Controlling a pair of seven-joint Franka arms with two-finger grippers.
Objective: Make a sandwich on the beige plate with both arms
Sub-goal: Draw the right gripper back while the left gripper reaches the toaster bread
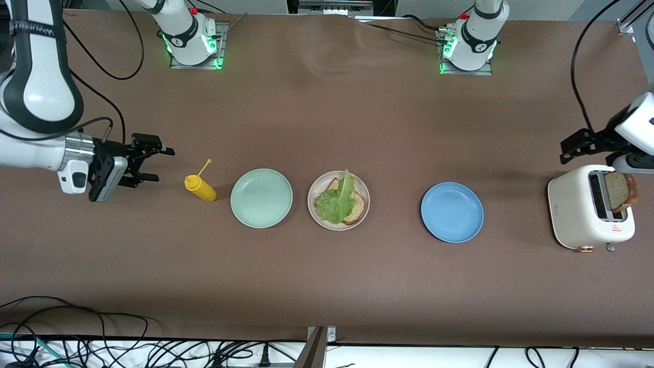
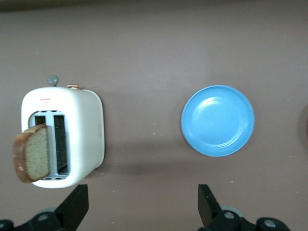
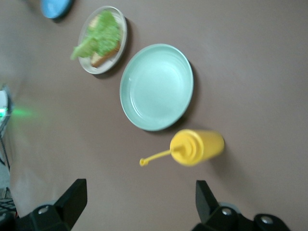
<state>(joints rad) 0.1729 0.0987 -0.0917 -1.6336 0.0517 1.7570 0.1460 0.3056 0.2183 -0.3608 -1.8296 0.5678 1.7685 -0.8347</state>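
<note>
On the beige plate, mid-table, lettuce covers one bread slice; the second slice sits in the toaster. Above it, seemingly, the left gripper hangs empty, jaws spread wide; the right gripper likewise near the yellow bottle.

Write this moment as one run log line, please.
left gripper: open, over toaster | right gripper: open, beside bottle | beige plate: bread, lettuce
</note>
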